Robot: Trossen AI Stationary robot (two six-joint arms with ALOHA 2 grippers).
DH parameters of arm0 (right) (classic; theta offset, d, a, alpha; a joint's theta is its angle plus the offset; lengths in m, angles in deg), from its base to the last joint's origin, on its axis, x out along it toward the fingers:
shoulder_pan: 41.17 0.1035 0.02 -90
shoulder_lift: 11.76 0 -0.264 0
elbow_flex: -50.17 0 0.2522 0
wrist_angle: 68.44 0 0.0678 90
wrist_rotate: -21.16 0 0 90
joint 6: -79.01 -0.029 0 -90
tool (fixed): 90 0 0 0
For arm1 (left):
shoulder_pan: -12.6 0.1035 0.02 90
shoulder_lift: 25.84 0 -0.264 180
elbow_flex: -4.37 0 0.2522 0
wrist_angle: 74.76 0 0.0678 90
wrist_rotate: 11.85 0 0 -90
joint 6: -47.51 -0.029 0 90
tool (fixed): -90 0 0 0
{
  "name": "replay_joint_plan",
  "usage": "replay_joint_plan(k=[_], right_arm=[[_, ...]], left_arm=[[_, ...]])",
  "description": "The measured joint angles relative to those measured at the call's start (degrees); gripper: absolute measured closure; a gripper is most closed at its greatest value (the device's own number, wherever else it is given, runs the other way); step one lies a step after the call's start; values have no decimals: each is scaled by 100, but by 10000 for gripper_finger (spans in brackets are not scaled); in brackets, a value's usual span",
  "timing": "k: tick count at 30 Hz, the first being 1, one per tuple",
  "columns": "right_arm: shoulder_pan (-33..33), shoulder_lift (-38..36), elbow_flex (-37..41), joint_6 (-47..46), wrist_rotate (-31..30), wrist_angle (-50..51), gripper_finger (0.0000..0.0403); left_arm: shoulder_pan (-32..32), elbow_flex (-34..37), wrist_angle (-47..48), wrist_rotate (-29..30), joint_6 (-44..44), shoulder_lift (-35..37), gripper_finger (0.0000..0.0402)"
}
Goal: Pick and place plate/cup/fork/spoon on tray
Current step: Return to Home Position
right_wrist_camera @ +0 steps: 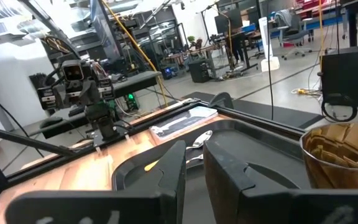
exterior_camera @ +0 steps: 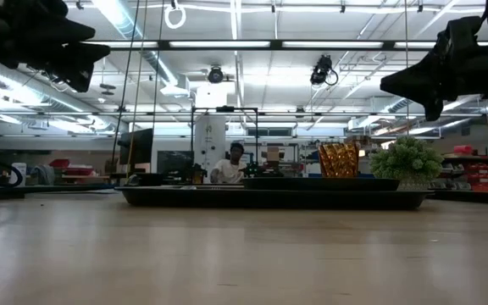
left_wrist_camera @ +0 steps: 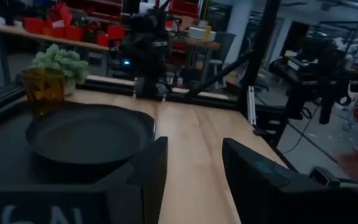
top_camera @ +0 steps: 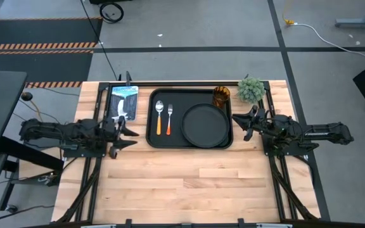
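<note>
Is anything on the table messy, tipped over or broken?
Nothing stands out. On the black rectangular tray, the round black plate, amber tumbler, orange-handled spoon and fork sit neatly; the tumbler stands upright. Both grippers, the left part open and the right nearly closed, hang empty beside it.

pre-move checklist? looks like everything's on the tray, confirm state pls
1. Plate inside the tray, right part: ok.
2. Cup upright in the tray's far right corner: ok.
3. Spoon and fork side by side, left part of tray: ok.
4. Left claw empty, part open, off the tray's left edge: ok.
5. Right claw empty, nearly closed, off the tray's right edge: ok.
6. Plant untouched beside the tray: ok.
</note>
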Motion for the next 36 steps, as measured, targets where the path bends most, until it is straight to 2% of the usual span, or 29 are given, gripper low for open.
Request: replay_joint_plan(k=[5,10,16,36], right_arm=[[0,0,0,2,0,0,339],[0,0,0,1,2,-1,339],[0,0,0,2,4,-2,339],[0,0,0,2,7,-2,339]], left_arm=[[2,13,181,17,-275,430,240],[2,12,159,544,-186,529,240],[2,14,162,554,379,517,240],[2,12,162,558,386,517,239]])
